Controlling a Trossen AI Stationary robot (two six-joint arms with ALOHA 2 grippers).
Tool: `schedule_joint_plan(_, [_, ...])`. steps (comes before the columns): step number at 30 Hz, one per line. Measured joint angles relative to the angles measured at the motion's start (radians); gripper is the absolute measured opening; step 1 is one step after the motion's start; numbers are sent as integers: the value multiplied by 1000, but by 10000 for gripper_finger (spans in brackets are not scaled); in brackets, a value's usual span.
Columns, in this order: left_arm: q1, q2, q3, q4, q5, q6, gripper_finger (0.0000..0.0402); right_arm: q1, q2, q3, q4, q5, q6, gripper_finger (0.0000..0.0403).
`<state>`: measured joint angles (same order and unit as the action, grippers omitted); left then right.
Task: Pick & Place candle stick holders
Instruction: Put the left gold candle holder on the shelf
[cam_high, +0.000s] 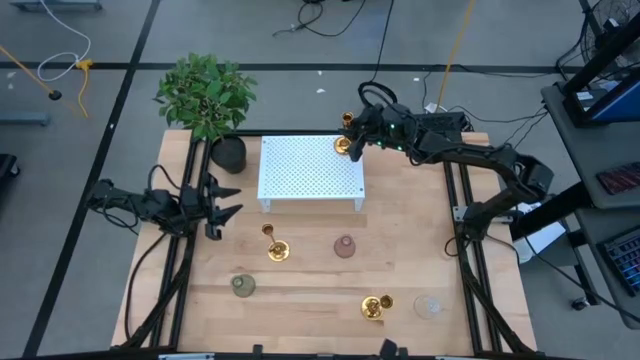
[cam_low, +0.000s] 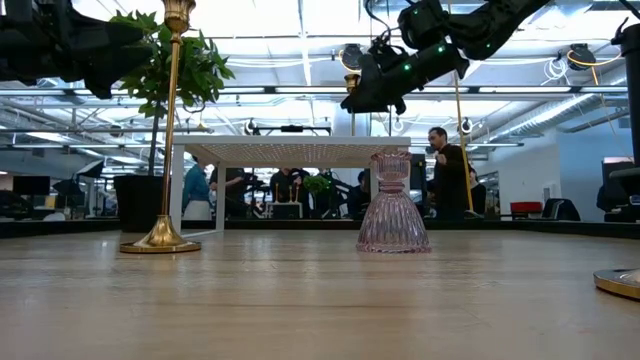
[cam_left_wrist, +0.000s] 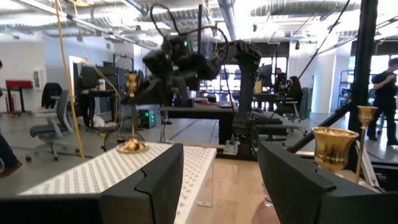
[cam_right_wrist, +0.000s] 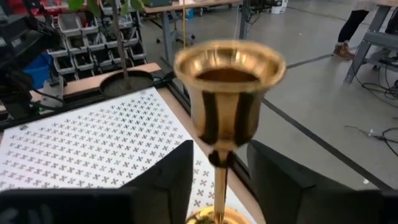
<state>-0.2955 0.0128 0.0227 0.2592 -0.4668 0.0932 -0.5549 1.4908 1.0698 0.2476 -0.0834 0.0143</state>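
Reading left to right in the high view: the left gripper (cam_high: 222, 199) is held open and empty at the table's left edge; two gold candlesticks (cam_high: 275, 247) and three squat glass holders (cam_high: 344, 246) are left on the wood. The right gripper (cam_high: 352, 133) is set around an upright candlestick (cam_high: 344, 143) on the white perforated platform (cam_high: 300, 170), stem between parted fingers; grip contact cannot be told.

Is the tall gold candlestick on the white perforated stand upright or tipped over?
Upright: the gold candlestick stands on its round base on the white perforated stand, stem vertical, with the right gripper by it.
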Motion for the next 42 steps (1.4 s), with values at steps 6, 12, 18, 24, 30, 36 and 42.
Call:
schedule_joint_plan(6, [0, 38, 0, -8, 29, -24, 214, 0, -52, 0, -66, 0, 0, 178])
schedule_joint_plan(12, [0, 171, 0, 87, 27, -25, 214, 0, -132, -1, -194, 0, 0, 192])
schedule_joint_plan(18, [-1, 346, 0, 217, 33, -70, 214, 9, -222, -1, -300, 0, 0, 194])
schedule_joint_plan(24, [-3, 528, 11, 324, 100, -124, 214, 41, -292, -1, -369, 0, -4, 194])
schedule_joint_plan(30, [-53, 730, 122, 305, 153, -132, 214, 78, -316, -1, -399, 0, -4, 193])
schedule_joint_plan(36, [-101, 933, 241, 280, 152, -117, 214, 113, -316, -1, -404, 0, -4, 190])
schedule_joint_plan(42, [-131, 1031, 286, 280, 106, -99, 211, 133, -316, -1, -412, 2, -11, 191])
